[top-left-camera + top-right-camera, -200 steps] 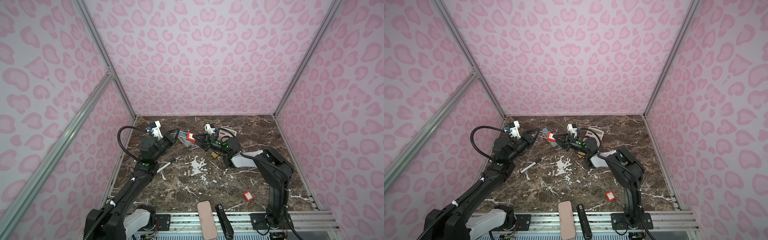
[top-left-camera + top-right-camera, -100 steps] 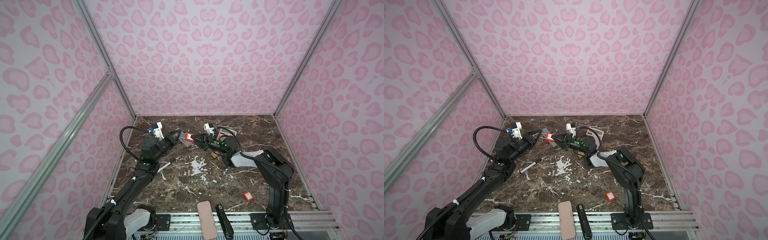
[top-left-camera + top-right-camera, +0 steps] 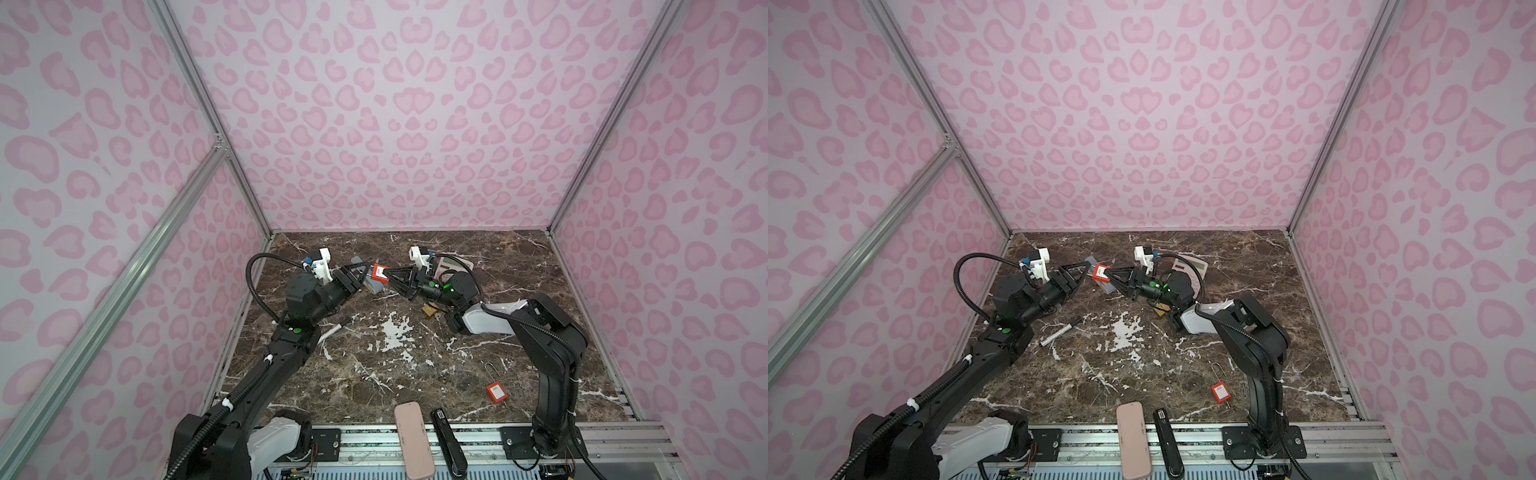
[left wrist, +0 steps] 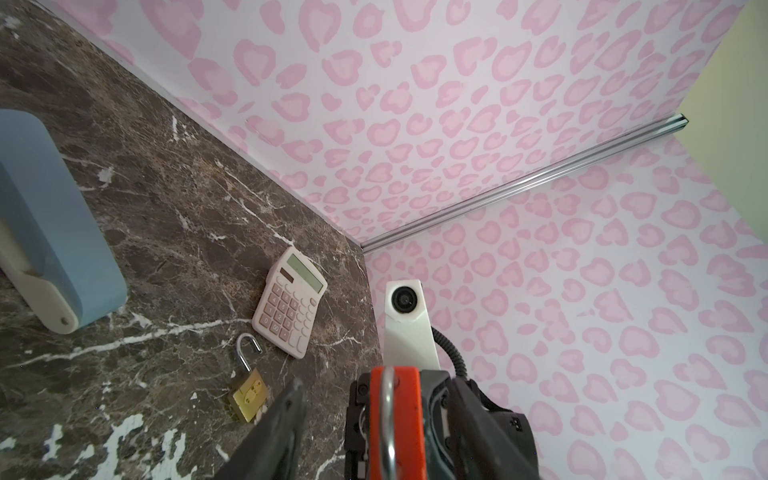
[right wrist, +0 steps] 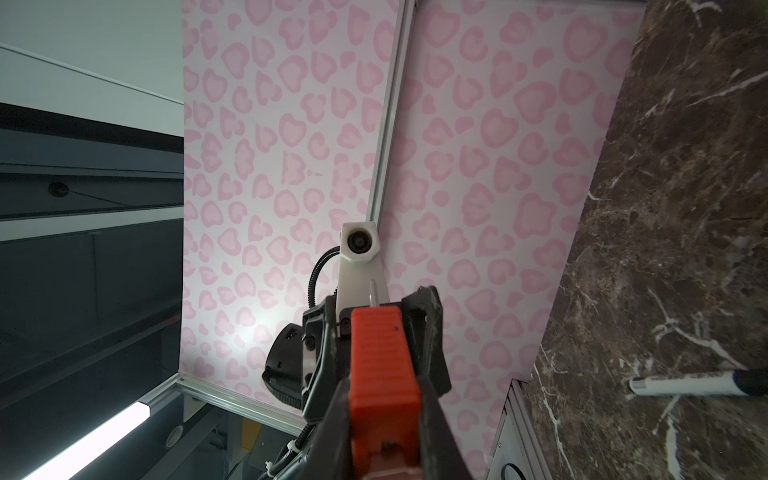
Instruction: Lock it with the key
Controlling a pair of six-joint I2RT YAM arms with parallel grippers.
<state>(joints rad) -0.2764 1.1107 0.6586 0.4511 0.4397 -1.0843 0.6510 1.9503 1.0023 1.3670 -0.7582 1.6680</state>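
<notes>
My right gripper (image 3: pixel 385 277) is clenched on a red plastic padlock (image 3: pixel 378 274), held above the brown marble table (image 3: pixel 415 374). My left gripper (image 3: pixel 363 276) is released, with its fingers spread either side of the lock. A second red padlock (image 3: pixel 495 392) lies front right, making two. There is one open brass padlock (image 4: pixel 248 395), one pink calculator (image 4: pixel 291 301) and one white marker pen (image 3: pixel 1061 331). I cannot tell where the key is.

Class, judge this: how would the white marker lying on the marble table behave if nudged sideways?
The white marker looks round-barrelled, so it would probably roll on the smooth marble table. Its straight, slim body suggests it is stiff and likely light.
</notes>
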